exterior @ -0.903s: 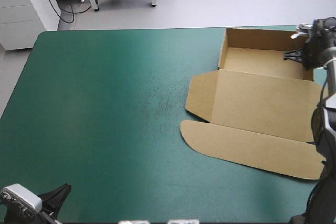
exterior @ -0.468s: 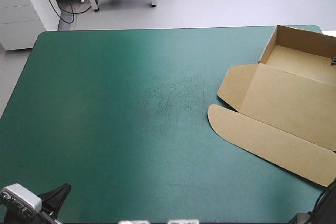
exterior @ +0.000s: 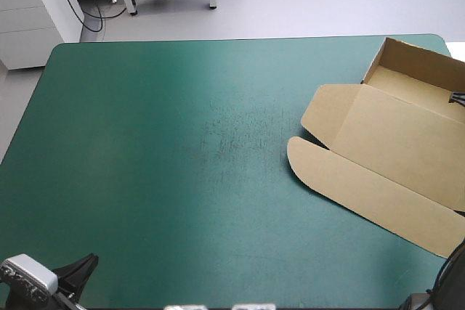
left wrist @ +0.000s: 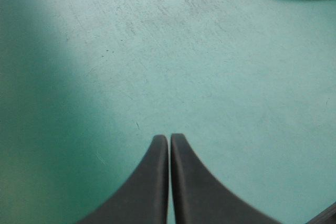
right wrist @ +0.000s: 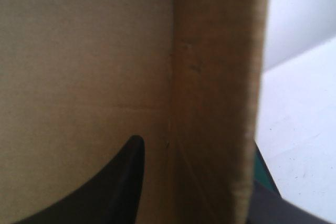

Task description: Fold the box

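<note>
Table [exterior: 145, 179] with teal-green cover holds the box [exterior: 403, 117] at its far right corner: tray walls stand raised, while the lid [exterior: 392, 147] and its long flap [exterior: 363, 194] lie flat, so the folding looks mostly done. Right gripper [right wrist: 202, 166] opens around a tray wall; left gripper [left wrist: 169, 142], closed and empty, idles by the near left corner

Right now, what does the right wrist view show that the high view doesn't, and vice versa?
Only the right wrist view shows the right gripper opening around a raised wall of the box, one finger inside the tray, the other outside. Only the high view shows the layout: the lid lying flat toward the table's middle, the tray at the far right corner, the left gripper at the near left corner. Both show the brown tray's inside.
</note>
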Action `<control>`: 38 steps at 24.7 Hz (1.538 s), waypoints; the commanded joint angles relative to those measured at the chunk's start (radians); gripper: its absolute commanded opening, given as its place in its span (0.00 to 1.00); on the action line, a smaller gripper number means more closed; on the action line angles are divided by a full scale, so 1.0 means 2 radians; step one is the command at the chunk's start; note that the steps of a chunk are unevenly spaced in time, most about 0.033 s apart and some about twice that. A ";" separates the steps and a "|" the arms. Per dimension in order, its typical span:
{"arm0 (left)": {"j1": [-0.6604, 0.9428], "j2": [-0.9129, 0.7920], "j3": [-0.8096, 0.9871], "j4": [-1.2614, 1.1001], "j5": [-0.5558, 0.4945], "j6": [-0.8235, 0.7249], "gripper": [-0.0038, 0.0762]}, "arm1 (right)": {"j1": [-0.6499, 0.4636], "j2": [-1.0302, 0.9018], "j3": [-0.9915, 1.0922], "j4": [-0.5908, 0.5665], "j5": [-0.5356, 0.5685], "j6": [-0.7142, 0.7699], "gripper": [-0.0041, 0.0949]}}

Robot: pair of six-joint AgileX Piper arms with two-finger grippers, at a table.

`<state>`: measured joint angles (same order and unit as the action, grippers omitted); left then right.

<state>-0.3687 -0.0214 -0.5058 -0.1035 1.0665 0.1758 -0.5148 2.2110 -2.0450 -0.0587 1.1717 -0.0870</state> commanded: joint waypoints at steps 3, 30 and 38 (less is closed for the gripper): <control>-0.003 0.000 -0.010 -0.005 -0.038 -0.005 0.04 | -0.003 -0.036 -0.037 -0.015 -0.001 -0.014 0.55; -0.003 0.000 -0.010 0.004 -0.041 -0.006 0.04 | 0.324 -0.356 -0.084 0.095 -0.001 -0.039 0.02; -0.003 0.000 -0.010 0.004 -0.041 -0.006 0.04 | 0.530 -0.490 0.200 -0.112 -0.007 0.117 0.02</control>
<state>-0.3687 -0.0214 -0.5058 -0.0878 1.0590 0.1759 0.4843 1.3285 -1.7520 -0.1696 1.2225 0.0520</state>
